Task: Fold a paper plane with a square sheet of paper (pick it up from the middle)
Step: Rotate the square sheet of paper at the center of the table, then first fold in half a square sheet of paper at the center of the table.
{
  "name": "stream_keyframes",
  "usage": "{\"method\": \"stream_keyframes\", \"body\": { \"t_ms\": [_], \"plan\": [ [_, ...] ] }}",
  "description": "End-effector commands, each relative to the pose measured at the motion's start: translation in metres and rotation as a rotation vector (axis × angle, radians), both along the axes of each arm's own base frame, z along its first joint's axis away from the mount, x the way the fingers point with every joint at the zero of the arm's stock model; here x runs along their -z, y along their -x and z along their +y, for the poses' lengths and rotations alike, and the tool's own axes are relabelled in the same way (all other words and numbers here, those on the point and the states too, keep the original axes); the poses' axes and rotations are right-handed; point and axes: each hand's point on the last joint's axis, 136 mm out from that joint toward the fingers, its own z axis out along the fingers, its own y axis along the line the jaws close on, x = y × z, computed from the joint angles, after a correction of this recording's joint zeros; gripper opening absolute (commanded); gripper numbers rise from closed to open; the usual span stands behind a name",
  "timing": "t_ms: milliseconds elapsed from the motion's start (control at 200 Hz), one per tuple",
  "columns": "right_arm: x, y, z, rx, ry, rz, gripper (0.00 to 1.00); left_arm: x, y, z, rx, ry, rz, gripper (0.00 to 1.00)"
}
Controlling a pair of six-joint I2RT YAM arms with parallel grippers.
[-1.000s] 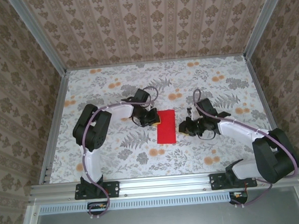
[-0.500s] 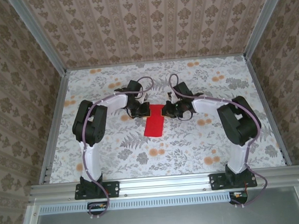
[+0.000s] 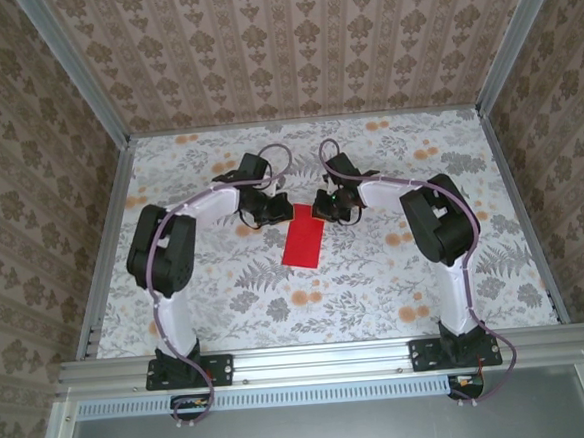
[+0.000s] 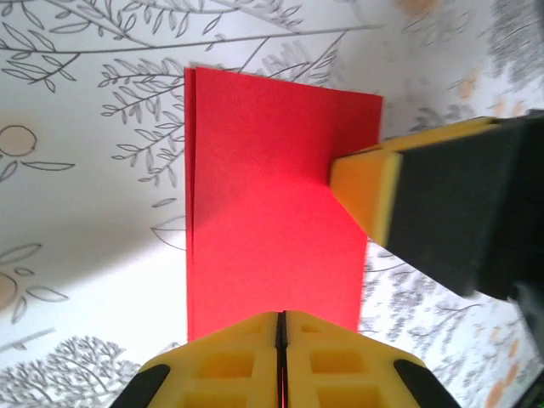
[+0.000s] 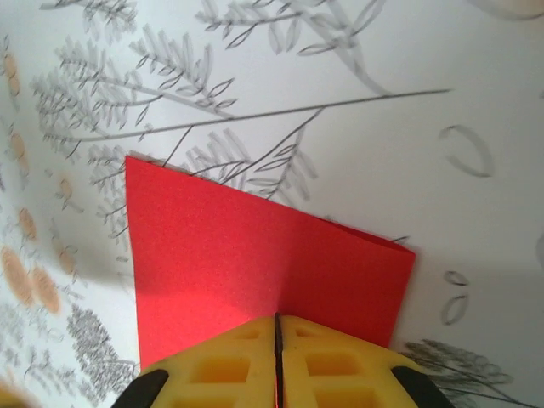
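Red, matte, thin: the sheet of paper [image 3: 303, 240] lies flat at mid-worktop [image 3: 406, 271], folded to a narrow oblong running near to far, slightly tilted. The worktop surface is a pale print of grey fern leaves and orange blossoms.

Left tool [image 3: 279, 214] sits at the oblong's far left corner, right tool [image 3: 324, 210] at its far right corner.

Left wrist view: the left tool's moulded yellow pads [image 4: 229, 370] are pressed together above the paper, a red sliver in the seam. Two layers show as a doubled edge on one long side. The right tool's yellow pad and black body touch the opposite edge.

Right wrist view: the right tool [image 5: 277, 327] is likewise closed over the paper. Fine grain shows, and a second layer peeks out at one corner.
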Motion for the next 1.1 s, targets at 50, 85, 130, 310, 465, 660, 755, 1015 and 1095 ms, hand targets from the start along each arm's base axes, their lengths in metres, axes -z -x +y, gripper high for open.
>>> {"method": "stream_keyframes", "body": {
  "t_ms": [50, 85, 130, 310, 465, 660, 755, 1015, 1095],
  "plan": [
    [0.018, 0.022, -0.038, 0.137, 0.17, 0.082, 0.09, -0.023, 0.016, -0.013, -0.085, 0.097, -0.006, 0.1],
    [0.017, 0.027, -0.045, 0.175, 0.188, 0.084, 0.09, -0.026, 0.023, -0.017, -0.096, 0.118, -0.007, 0.1],
    [0.019, 0.034, -0.057, 0.239, 0.211, 0.09, 0.08, -0.027, 0.032, -0.025, -0.1, 0.142, 0.001, 0.1],
    [-0.001, 0.05, -0.063, 0.36, 0.108, 0.005, 0.08, -0.021, 0.07, -0.058, -0.109, 0.191, 0.06, 0.09],
    [-0.03, 0.054, -0.036, 0.21, -0.057, -0.08, 0.09, -0.007, 0.082, -0.069, -0.142, 0.195, 0.087, 0.04],
    [-0.018, 0.079, -0.018, 0.109, -0.195, -0.048, 0.06, 0.007, 0.086, -0.07, -0.171, 0.176, 0.124, 0.0],
    [-0.016, 0.084, -0.014, 0.094, -0.23, -0.042, 0.05, 0.015, 0.089, -0.07, -0.183, 0.158, 0.152, 0.0],
    [-0.013, 0.093, -0.016, 0.059, -0.227, -0.038, 0.05, 0.034, 0.091, -0.068, -0.21, 0.089, 0.209, 0.0],
    [-0.009, 0.094, -0.015, 0.054, -0.229, -0.025, 0.05, 0.039, 0.093, -0.068, -0.215, 0.082, 0.227, 0.0]
  ]
}}
